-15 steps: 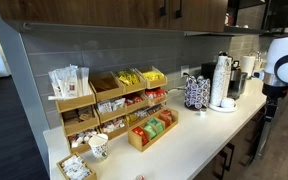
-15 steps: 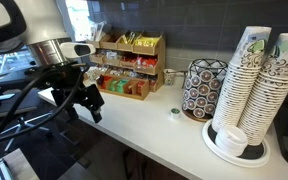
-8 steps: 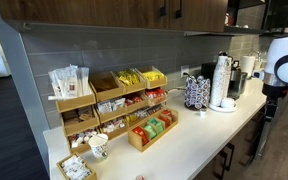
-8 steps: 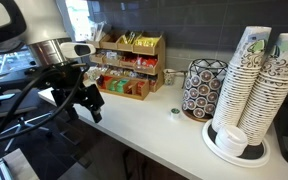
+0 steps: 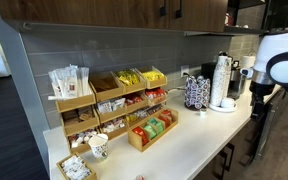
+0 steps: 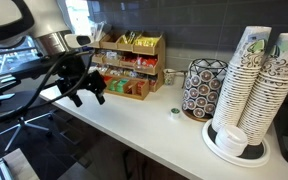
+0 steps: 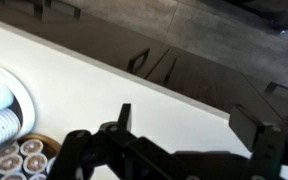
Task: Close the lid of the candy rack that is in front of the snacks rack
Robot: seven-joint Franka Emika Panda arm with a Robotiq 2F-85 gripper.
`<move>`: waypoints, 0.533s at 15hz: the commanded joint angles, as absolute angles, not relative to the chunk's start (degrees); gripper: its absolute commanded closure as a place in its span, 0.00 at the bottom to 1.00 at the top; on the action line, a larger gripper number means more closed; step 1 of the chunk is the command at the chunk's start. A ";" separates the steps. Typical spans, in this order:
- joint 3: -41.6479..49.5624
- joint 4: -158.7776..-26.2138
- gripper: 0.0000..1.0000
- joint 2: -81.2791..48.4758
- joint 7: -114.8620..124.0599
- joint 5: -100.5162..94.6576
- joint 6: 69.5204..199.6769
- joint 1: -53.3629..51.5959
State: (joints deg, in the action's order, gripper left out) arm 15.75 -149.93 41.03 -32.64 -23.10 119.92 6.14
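The candy rack (image 5: pixel 152 129) is a small low wooden box with green, orange and red packets. It stands on the white counter in front of the snacks rack (image 5: pixel 124 95), and both also show in an exterior view: candy rack (image 6: pixel 134 89), snacks rack (image 6: pixel 130 55). The see-through lid is too thin and clear to make out. My gripper (image 6: pixel 90 95) hangs open and empty over the counter's front edge, a short way from the candy rack. In the wrist view the gripper (image 7: pixel 191 125) has its fingers spread wide over bare counter.
A round patterned pod holder (image 6: pixel 200 88) and stacks of paper cups (image 6: pixel 252 85) stand on the counter. A wooden tray of white packets (image 5: pixel 76 167) and a paper cup (image 5: pixel 99 146) sit near the far end. The counter edge (image 7: pixel 184 95) drops to dark floor.
My arm has lifted and moved a little toward the racks. The gripper is higher and closer to the candy rack than before. The racks have not moved.
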 commanded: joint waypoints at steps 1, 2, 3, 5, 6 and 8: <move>13.15 -147.06 0.00 38.33 -35.51 -18.06 123.53 -1.54; 12.50 -146.11 0.00 37.37 -36.29 -16.66 125.10 -3.68; 11.81 -144.96 0.00 36.31 -36.93 -14.52 126.53 -6.11; 10.26 -142.85 0.00 33.55 -38.01 -11.62 130.51 -9.73; 9.58 -141.76 0.00 32.12 -38.27 -10.43 132.38 -11.08; 8.40 -140.10 0.00 29.38 -39.30 -8.27 136.19 -13.55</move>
